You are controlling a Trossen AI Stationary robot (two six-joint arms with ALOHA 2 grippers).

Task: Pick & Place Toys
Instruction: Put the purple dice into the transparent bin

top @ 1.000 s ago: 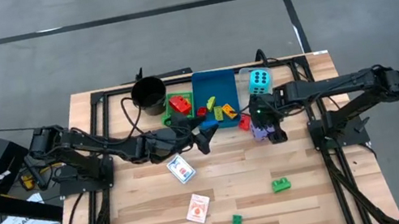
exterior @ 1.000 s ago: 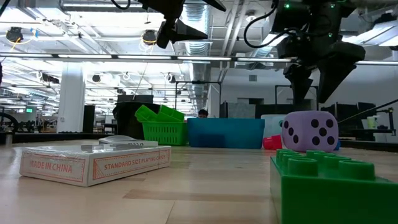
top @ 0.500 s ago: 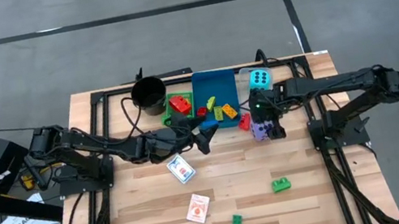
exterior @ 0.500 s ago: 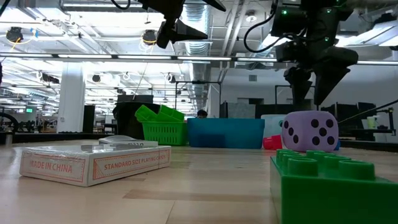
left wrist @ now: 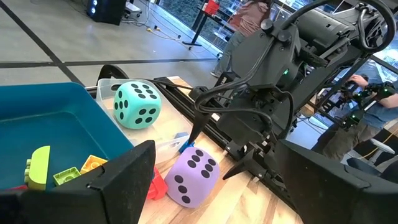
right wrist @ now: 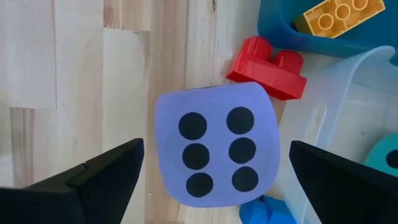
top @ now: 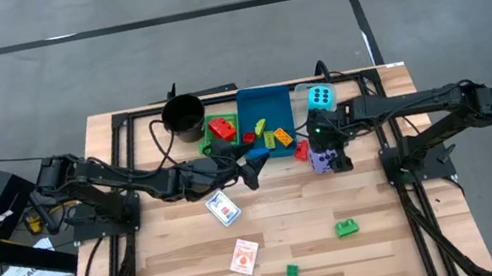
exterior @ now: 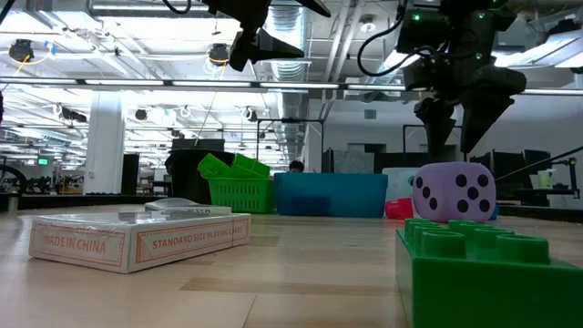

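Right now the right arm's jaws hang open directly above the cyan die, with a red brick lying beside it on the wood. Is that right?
Not quite: the die under the right gripper is the purple die, not the cyan one. The right wrist view shows it between the open jaws, six pips up, with the red brick beside it. The cyan die sits farther back.

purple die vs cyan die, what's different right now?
The purple die sits on the bare wooden table; the cyan die sits farther back, in the clear tray.
The right pincer hangs open directly above the purple die; nothing is over the cyan die.
The purple die shows six pips upward; the cyan die shows six too.
Shared: both are foam-looking cubes with black pips, similar in size.
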